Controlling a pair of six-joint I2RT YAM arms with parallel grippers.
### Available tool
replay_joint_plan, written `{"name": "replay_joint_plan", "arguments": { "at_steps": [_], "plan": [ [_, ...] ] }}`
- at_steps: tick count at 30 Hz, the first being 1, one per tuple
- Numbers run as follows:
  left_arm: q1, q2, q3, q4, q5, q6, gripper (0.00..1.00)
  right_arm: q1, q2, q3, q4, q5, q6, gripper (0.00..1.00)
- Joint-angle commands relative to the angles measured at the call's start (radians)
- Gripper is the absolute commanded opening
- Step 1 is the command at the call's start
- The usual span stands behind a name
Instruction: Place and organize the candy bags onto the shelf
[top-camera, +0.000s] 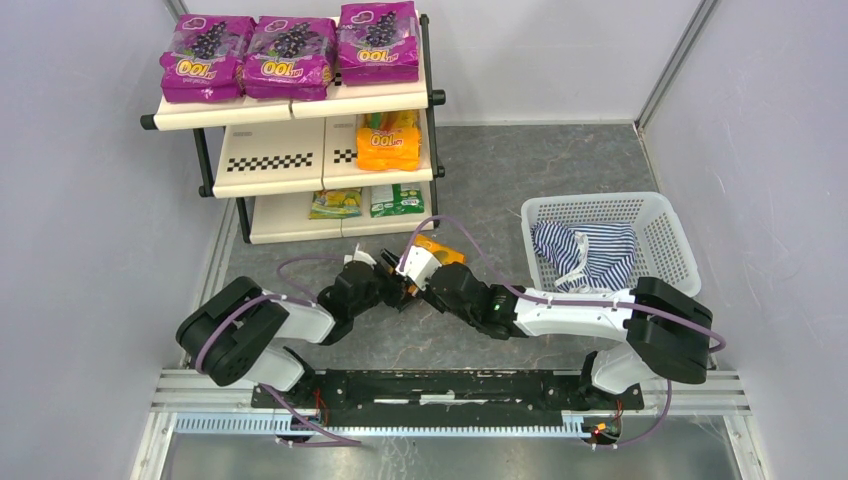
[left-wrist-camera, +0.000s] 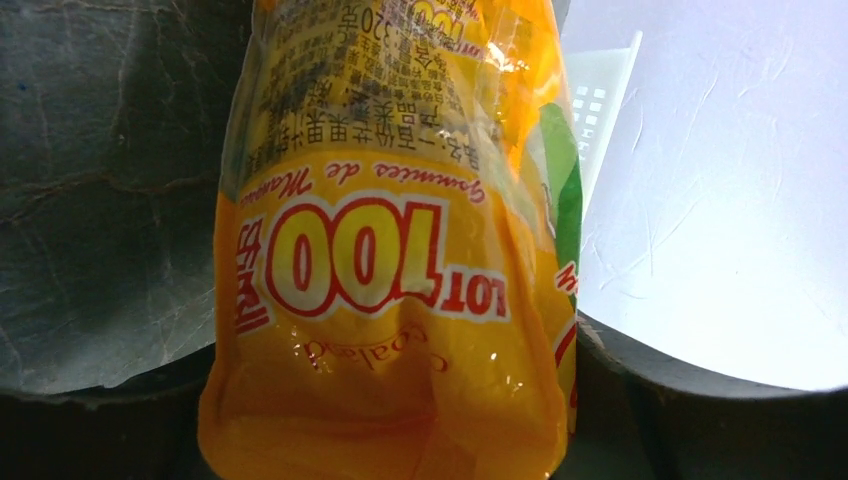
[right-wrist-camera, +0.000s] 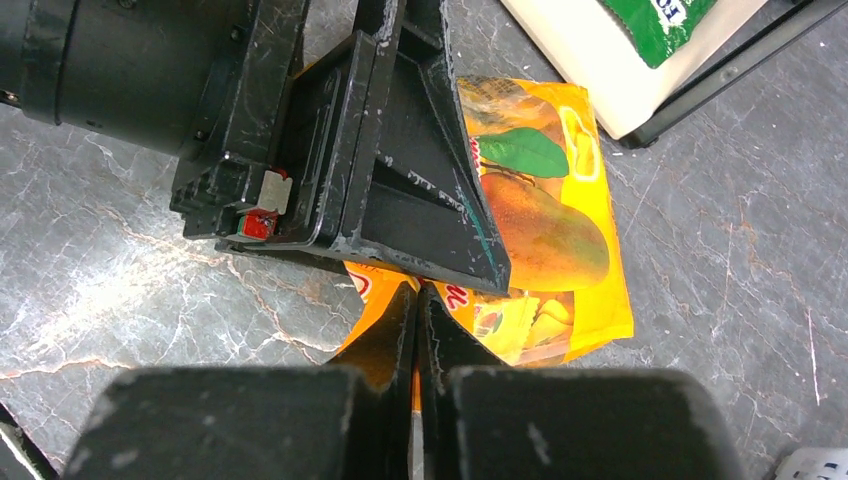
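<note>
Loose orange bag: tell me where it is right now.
Top view, centre: the orange bag sits just in front of the shelf's bottom tier, gripped by the left gripper.

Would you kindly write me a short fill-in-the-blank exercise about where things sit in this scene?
1. The top tier of the shelf holds ___ purple candy bags.
2. The striped cloth lies inside the white ___.
3. The orange candy bag on the shelf lies on its ___ tier.
4. The green candy bags lie on its ___ tier.
Missing words: three; basket; middle; bottom.
</note>
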Motion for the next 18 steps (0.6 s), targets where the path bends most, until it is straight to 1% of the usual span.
{"name": "replay_joint_plan", "arguments": {
  "at_steps": [1,4,6,8,10,11,12,13,14,18],
  "plan": [
    [-0.006,-0.029,-0.008,0.069,-0.074,-0.034,0.74,0.006,-0.043,0.042,0.088,-0.033,0.018,0.04],
    [-0.006,-0.039,-0.010,0.068,-0.072,-0.032,0.68,0.008,-0.051,0.042,0.079,-0.037,0.014,0.14],
    [-0.006,-0.052,-0.017,0.064,-0.072,-0.029,0.65,0.007,-0.065,0.037,0.072,-0.037,0.009,0.24],
    [-0.004,-0.071,-0.032,0.058,-0.074,-0.029,0.62,0.007,-0.091,0.026,0.065,-0.028,0.000,0.37],
    [-0.002,-0.098,-0.048,0.049,-0.073,-0.029,0.60,0.007,-0.130,0.010,0.063,-0.015,-0.015,0.48],
    [-0.001,-0.113,-0.056,0.045,-0.071,-0.029,0.58,0.007,-0.154,0.001,0.058,0.001,-0.021,0.55],
    [0.000,-0.129,-0.063,0.039,-0.069,-0.029,0.57,0.007,-0.173,-0.006,0.053,0.024,-0.024,0.60],
    [0.003,-0.145,-0.069,0.035,-0.065,-0.029,0.56,0.006,-0.196,-0.014,0.048,0.041,-0.029,0.63],
    [0.005,-0.163,-0.073,0.027,-0.058,-0.028,0.56,0.005,-0.214,-0.020,0.045,0.058,-0.038,0.65],
    [0.018,-0.267,-0.072,-0.041,-0.041,-0.019,0.54,0.000,-0.295,-0.044,0.035,0.132,-0.063,0.68]
  ]
}}
